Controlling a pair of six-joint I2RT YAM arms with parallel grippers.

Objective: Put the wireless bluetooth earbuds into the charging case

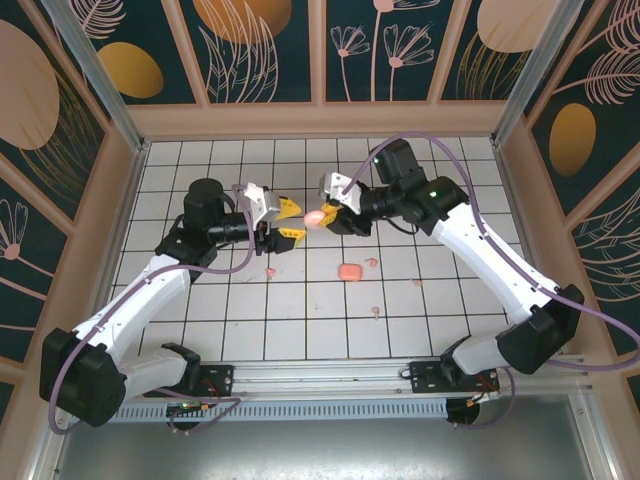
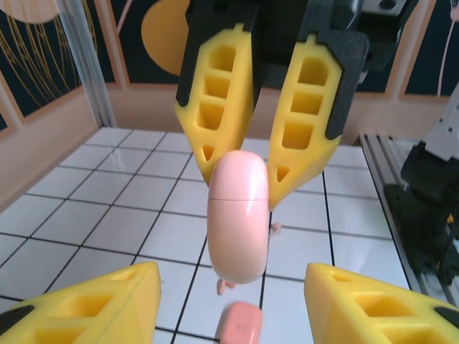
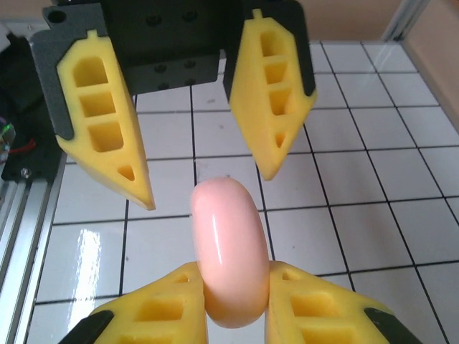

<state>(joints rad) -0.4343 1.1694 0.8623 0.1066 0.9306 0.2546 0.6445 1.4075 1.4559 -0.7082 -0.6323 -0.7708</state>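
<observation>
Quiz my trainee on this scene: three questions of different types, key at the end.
1. Multiple choice: which gripper clamps the pink case? A) the left one B) the right one C) both
2. True or false: the left gripper has its jaws closed on the case.
3. Short answer: where does the pink rounded-rectangular piece lie?

Key
1. B: the right gripper pinches it between its jaws.
2. False: the left gripper's jaws stand open, clear of the case on both sides.
3. On the white tiled table, with no gripper touching it.
</observation>
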